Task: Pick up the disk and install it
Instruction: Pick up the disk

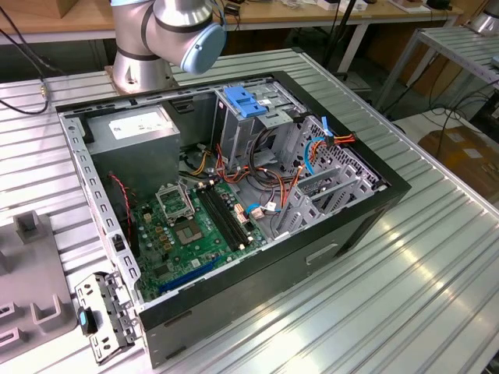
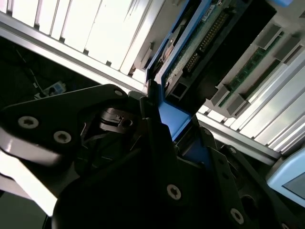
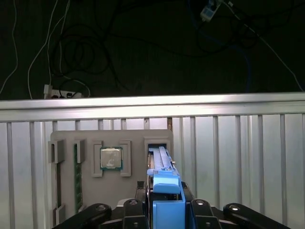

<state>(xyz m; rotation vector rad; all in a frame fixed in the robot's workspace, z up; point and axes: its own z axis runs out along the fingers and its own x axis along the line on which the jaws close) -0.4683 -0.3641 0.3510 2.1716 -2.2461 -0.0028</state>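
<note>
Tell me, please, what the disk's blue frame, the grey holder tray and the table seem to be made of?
The disk: its frame looks like moulded plastic, bright blue and smooth with a slight sheen. The grey holder tray: probably matte plastic, perhaps printed, given its uniform dull grey and blocky slots. The table: most likely aluminium, with bare silvery ribbed profiles catching the light.

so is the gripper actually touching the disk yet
Touching. In the first wrist view the gripper clamps both sides of the disk at its blue frame, with no gap showing.
</note>
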